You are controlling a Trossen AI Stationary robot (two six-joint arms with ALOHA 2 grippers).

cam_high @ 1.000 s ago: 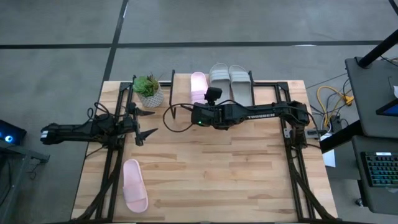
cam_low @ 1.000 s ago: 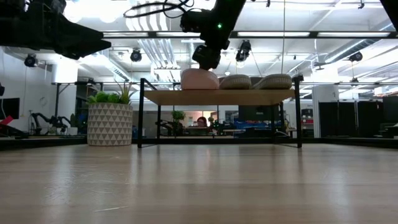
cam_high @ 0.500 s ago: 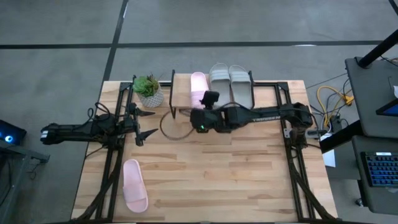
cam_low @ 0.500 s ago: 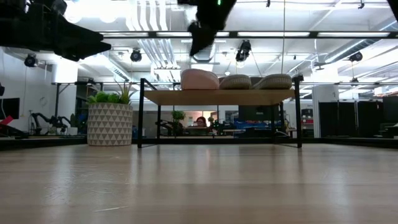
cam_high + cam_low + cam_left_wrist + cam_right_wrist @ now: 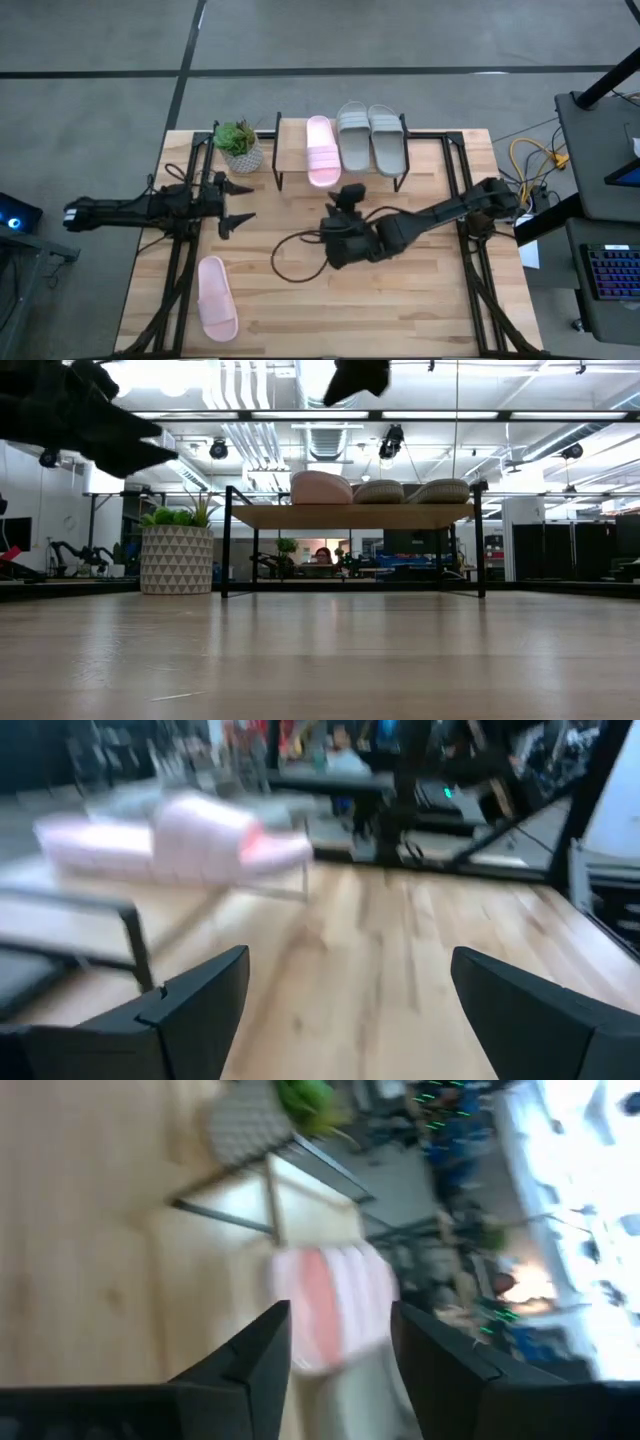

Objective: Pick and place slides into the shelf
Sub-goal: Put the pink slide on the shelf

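Your right gripper (image 5: 338,228) hovers open and empty mid-frame, below the low wooden shelf (image 5: 292,150) holding one light pink slide (image 5: 320,150).

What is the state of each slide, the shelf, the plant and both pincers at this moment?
Pink slide on the shelf: lying flat on the top board, released.
Grey-green pair: side by side on the shelf, beside the pink one.
Pink slide on the table: lying flat, not yet picked.
Shelf: upright, holding three slides.
Potted plant: upright beside the shelf.
Left pincer: open, empty.
Right pincer: empty, away from the shelf.
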